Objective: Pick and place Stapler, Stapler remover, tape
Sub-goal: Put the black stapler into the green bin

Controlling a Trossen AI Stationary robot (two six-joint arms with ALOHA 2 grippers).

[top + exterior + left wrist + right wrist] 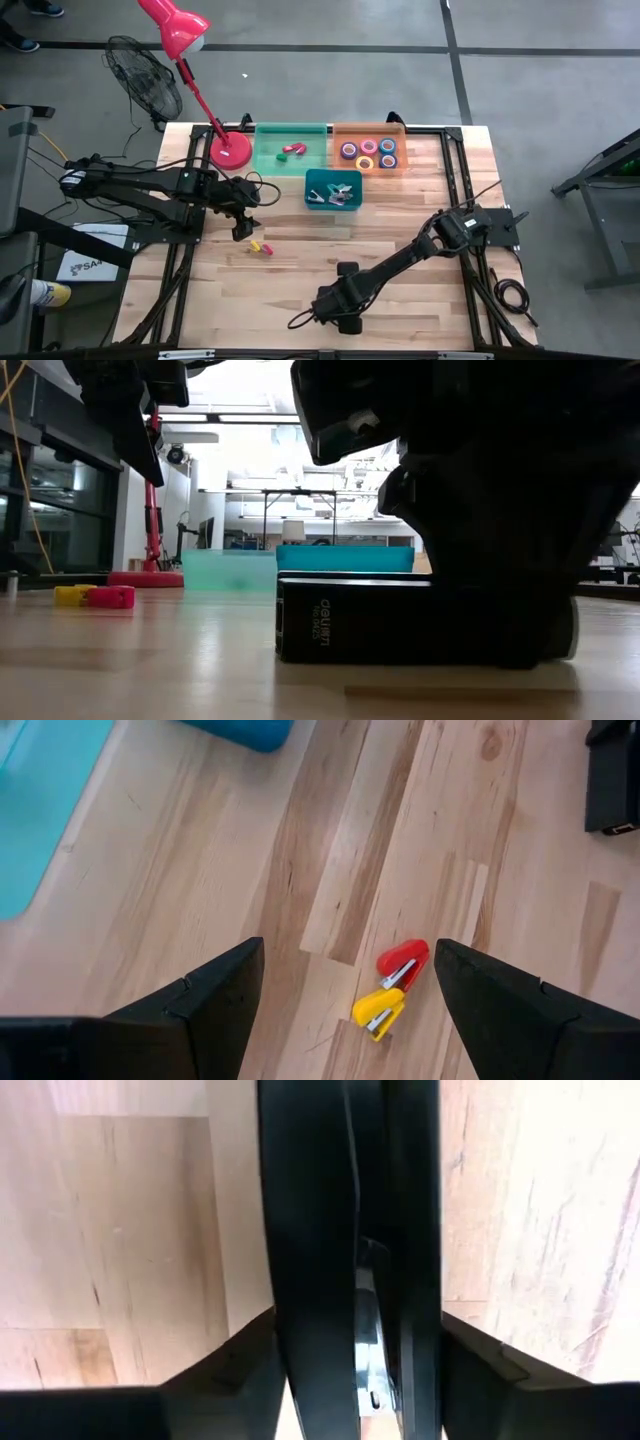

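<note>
Right gripper down on the black stapler at the table's front edge; left gripper hanging open over two small staplers.

The right gripper (343, 306) sits low at the front middle of the wooden table (420, 220), its fingers (215, 1370) either side of the black stapler (350, 1230) (which lies flat on the wood in the low view); whether they actually press it I cannot tell; the left gripper (243, 229) hovers with jaws spread wide above a red mini stapler (404, 963) and a yellow mini stapler (379, 1012), touching end to end; the tape rolls (368, 153) lie in the orange tray (368, 131) at the back, beside a green tray (290, 133); a teal tray (332, 190) stands just in front.
</note>
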